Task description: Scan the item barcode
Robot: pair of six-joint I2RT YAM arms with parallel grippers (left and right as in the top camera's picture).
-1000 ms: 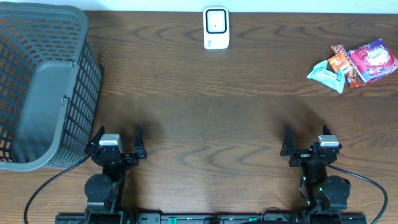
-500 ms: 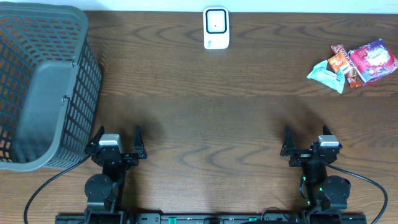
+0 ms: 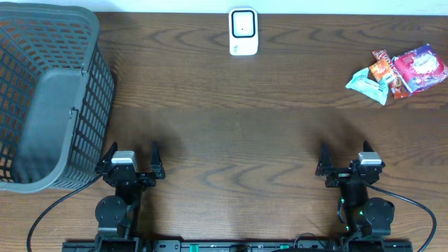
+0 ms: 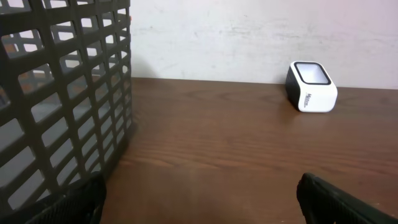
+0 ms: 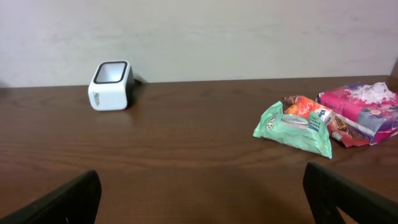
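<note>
i note left gripper (image 3: 134, 152) at 7 o'clock, right gripper (image 3: 344, 154) at 5, jaws wide, gripping nothing; scanner (image 3: 243, 31) at 12, snack packets (image 3: 399, 73) at 2.

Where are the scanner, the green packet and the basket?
scanner (image 3: 243, 31): overhead view, middle of its white top face.
green packet (image 5: 292, 129): right wrist view, centre of the wrapper.
basket (image 3: 101, 105): overhead view, its lattice side wall.

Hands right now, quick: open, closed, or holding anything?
Left hand: open, holding nothing.
Right hand: open, holding nothing.
</note>
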